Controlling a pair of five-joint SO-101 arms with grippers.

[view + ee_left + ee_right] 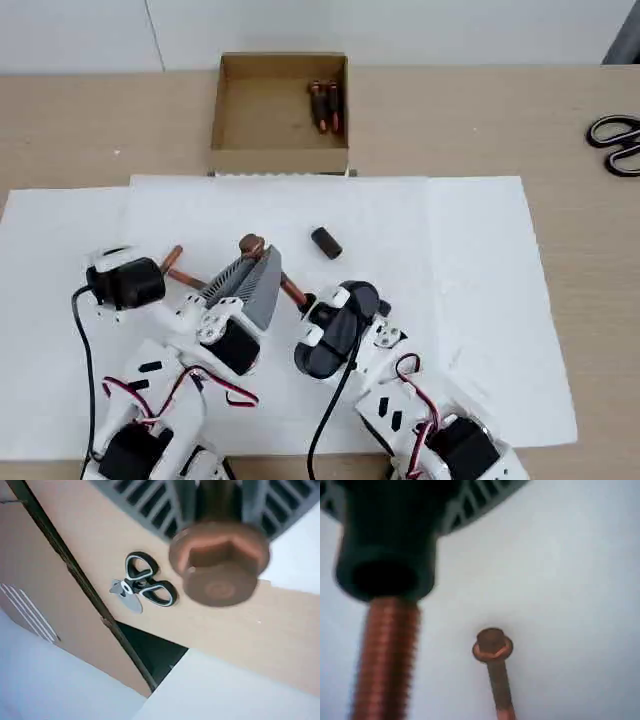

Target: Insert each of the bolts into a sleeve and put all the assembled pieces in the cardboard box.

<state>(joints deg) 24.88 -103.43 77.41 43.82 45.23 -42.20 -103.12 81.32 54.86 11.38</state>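
Tabletop [580, 250]: white paper sheet [470, 300] covers the near part, almost up to the near edge. Cardboard box [280, 160] sits by the far edge, left of middle, its front wall touching the sheet's far edge. Two assembled pieces [325, 106] lie side by side in the box's far right corner.

My left claw [258, 262] is over the sheet's middle, pinching the held bolt [250, 244] just below its head. The head points to the far edge and the shank runs toward my right claw [318, 305].

Right claw is just beside it, toward the near edge, clamped on the held sleeve [385, 555]. The bolt's threaded end is at the sleeve's mouth. Can't tell how far in it is.

Scissors [615, 143] lie at the tabletop's right edge, off the sheet.

Loose bolt [172, 258] lies on the sheet toward its left edge, beside my left arm and partly hidden by it.

Loose sleeve [325, 242] lies on the sheet mid-way across, between the claws and the box, apart from both.
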